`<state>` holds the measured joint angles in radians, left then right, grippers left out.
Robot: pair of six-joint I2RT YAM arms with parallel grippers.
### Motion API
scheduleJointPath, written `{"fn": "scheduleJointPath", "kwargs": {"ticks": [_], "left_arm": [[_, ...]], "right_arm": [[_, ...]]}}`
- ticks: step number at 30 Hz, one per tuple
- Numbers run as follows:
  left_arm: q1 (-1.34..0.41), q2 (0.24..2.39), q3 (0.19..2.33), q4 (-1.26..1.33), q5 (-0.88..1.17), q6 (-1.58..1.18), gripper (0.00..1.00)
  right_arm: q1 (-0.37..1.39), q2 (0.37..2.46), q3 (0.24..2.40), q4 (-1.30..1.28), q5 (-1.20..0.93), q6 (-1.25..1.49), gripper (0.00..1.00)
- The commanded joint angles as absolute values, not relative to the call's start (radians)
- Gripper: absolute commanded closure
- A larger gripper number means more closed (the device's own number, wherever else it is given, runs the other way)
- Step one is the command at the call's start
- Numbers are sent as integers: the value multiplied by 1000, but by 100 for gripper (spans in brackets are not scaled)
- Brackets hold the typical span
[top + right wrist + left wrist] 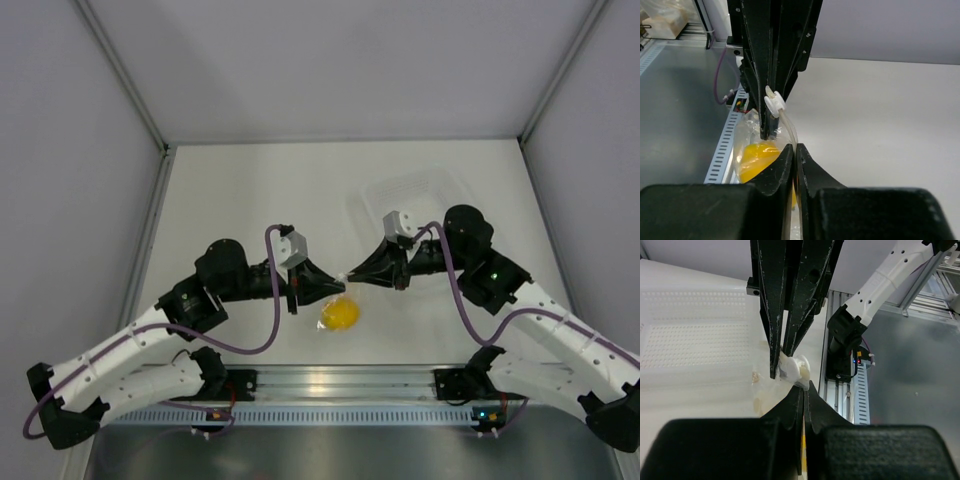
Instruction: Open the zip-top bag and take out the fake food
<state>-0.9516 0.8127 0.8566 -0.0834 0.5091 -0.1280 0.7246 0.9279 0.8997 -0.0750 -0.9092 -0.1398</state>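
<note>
At the front-centre of the table (250, 200), the two grippers meet almost tip to tip over the zip-top bag (333, 300). The left gripper (337, 284) comes in from the left with its jaws pressed tight together on the bag's upper edge. In the right wrist view a small white slider (774, 104) on that edge sits right against its fingers. The right gripper (352, 276) reaches in from the right. Its jaws are drawn in to a thin slit, with the clear film caught between them on the other side of the same edge. The bag trails down from both grips, and the fake food (340, 315), a bright yellow oval, lies inside its lower part, just below the fingertips and slightly nearer the arm bases. Whether the bag's bottom touches the table cannot be told. A white rigid tray (410, 192) lies behind the right gripper, apart from the bag.
</note>
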Motion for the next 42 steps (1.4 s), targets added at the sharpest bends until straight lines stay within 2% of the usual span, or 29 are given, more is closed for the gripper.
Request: {"fn": "scheduleJointPath", "kwargs": {"ticks": [1, 4, 5, 7, 10, 13, 15, 16, 17, 22, 23, 24, 26, 29, 31, 38, 42], "left_arm": [[-950, 808, 902, -37, 539, -127, 100], [-950, 792, 913, -84, 439, -92, 98], [-950, 784, 914, -93, 427, -72, 84], [-950, 770, 911, -92, 391, -63, 77], [-950, 778, 910, -81, 368, -49, 57], [-950, 788, 908, -69, 356, -45, 55], [-950, 795, 907, -64, 353, -41, 63], [-950, 796, 907, -61, 347, -40, 75], [-948, 793, 905, -61, 347, -40, 81], [-950, 775, 899, -55, 350, -41, 87], [-950, 772, 899, -52, 348, -44, 97], [-950, 770, 896, -49, 345, -46, 100], [-950, 770, 893, -45, 360, -45, 100], [-950, 784, 891, -46, 414, -40, 100], [-950, 792, 888, -46, 437, -37, 100], [-950, 802, 884, -46, 465, -25, 100], [-950, 808, 884, -46, 477, -25, 100]], "right_arm": [[753, 930, 936, -9, -928, -144, 98], [756, 923, 936, -9, -887, -114, 100], [756, 925, 940, -12, -888, -106, 100], [759, 928, 940, -9, -894, -81, 100], [765, 925, 940, -12, -871, -51, 100], [767, 919, 946, -32, -842, -48, 100], [767, 917, 953, -40, -833, -49, 100], [767, 917, 953, -41, -830, -48, 100], [767, 917, 954, -44, -825, -48, 100], [769, 917, 954, -46, -814, -43, 100], [769, 919, 956, -48, -819, -43, 100], [769, 920, 957, -45, -831, -41, 100], [767, 922, 956, -37, -839, -29, 100], [769, 911, 956, -26, -851, -20, 82], [765, 900, 962, -25, -865, -12, 77], [769, 908, 1017, 24, -923, 70, 70], [767, 943, 1042, 51, -927, 130, 70]]}}
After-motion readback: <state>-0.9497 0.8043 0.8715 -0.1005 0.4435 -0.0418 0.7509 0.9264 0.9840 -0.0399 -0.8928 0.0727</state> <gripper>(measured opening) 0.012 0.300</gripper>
